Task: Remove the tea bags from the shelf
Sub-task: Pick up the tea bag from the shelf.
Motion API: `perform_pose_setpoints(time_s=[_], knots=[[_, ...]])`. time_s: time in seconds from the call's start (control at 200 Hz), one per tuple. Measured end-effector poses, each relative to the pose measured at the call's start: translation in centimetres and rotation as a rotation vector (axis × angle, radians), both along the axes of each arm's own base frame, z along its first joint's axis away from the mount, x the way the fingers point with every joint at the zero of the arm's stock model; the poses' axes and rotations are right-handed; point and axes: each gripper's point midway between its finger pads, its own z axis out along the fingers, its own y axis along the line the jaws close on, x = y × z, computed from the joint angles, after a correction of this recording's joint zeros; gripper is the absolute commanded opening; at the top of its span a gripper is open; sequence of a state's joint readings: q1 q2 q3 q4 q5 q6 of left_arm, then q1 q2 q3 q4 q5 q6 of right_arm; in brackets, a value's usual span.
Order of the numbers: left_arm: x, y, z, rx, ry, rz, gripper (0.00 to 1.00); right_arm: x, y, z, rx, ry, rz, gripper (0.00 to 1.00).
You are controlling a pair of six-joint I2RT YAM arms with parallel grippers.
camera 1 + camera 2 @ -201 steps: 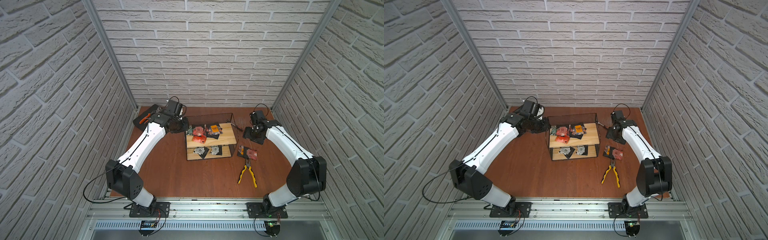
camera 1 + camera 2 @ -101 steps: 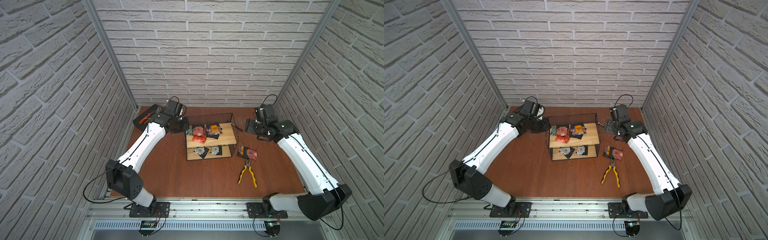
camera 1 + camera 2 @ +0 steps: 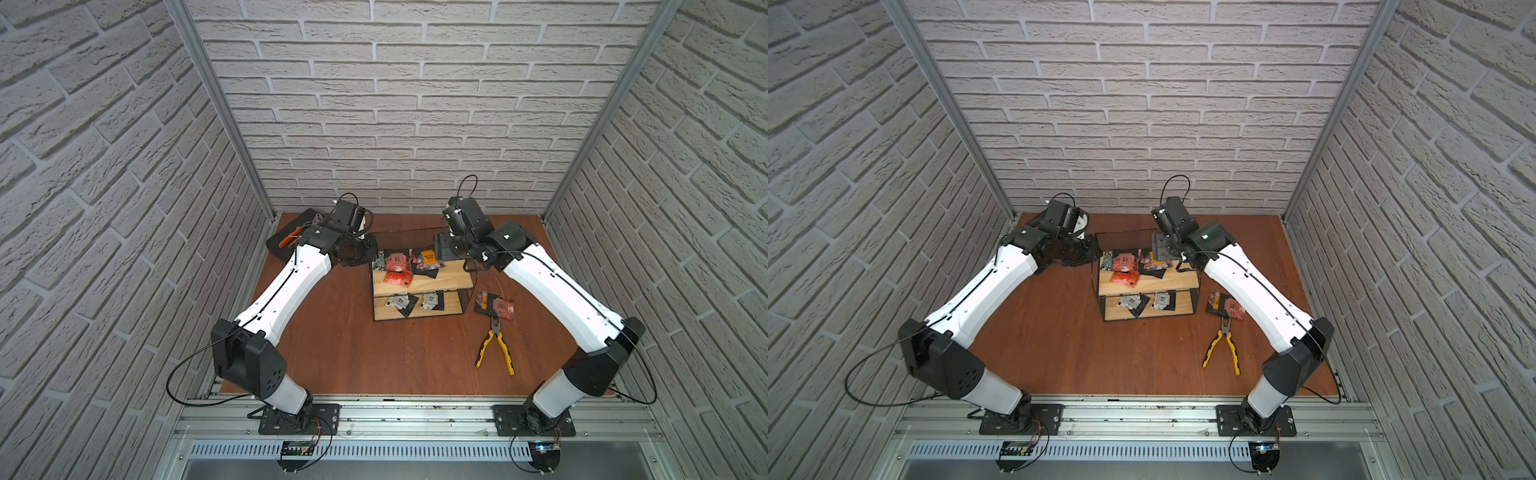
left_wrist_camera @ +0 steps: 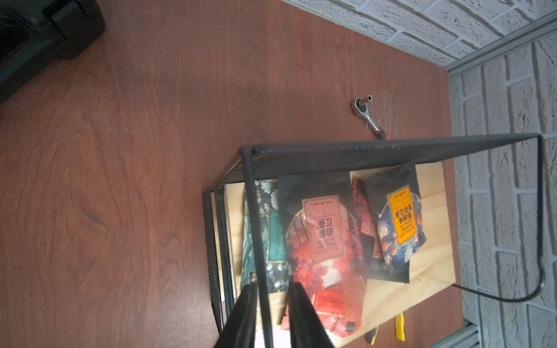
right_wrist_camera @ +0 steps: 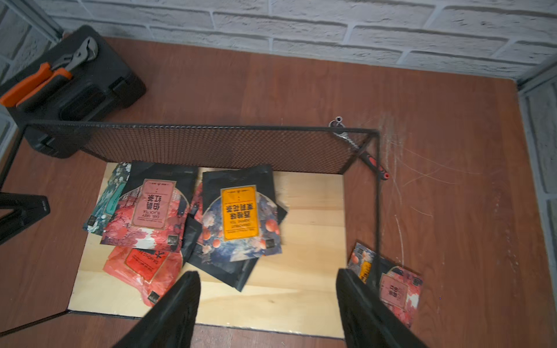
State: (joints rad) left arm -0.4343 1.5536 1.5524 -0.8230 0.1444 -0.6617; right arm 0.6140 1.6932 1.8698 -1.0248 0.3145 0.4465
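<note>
Brown tabletop [image 3: 353,353], with the shelf [image 3: 449,279] standing toward its back and a black case [image 5: 90,90] in the far left corner. Right pincer [image 5: 267,274] hangs wide open over the shelf's top board, and the pile of tea bags [image 5: 238,217] lies just ahead of its tips, untouched. Left pincer [image 4: 272,284] sits at the shelf's left edge, jaws narrowly apart astride a frame wire. Whether they pinch it, I can't tell. More bags on the lower board, and two on the tabletop just right of the shelf. Yellow pliers [image 3: 496,349] lie near those two, and a small ratchet [image 4: 367,116] lies behind the shelf.
</note>
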Motion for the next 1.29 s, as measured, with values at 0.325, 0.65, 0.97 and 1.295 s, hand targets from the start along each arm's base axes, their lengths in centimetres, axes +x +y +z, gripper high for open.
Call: perform_pose_setpoints(time_s=[0.325, 0.65, 0.97, 1.295], knots=[[0.0, 0.0, 0.0, -0.001, 0.000, 0.000, 0.24, 2.5, 3.9, -4.8, -0.049, 0.148, 0.063, 0.75], [0.0, 0.0, 0.0, -0.001, 0.000, 0.000, 0.24, 3.1, 4.1, -7.6, -0.085, 0.220, 0.058, 0.72], [0.0, 0.0, 0.0, -0.002, 0.001, -0.002, 0.24, 3.5, 3.7, -9.3, -0.085, 0.269, 0.040, 0.58], [0.0, 0.0, 0.0, -0.002, 0.001, -0.002, 0.24, 3.6, 3.5, -9.3, -0.055, 0.264, 0.018, 0.39]])
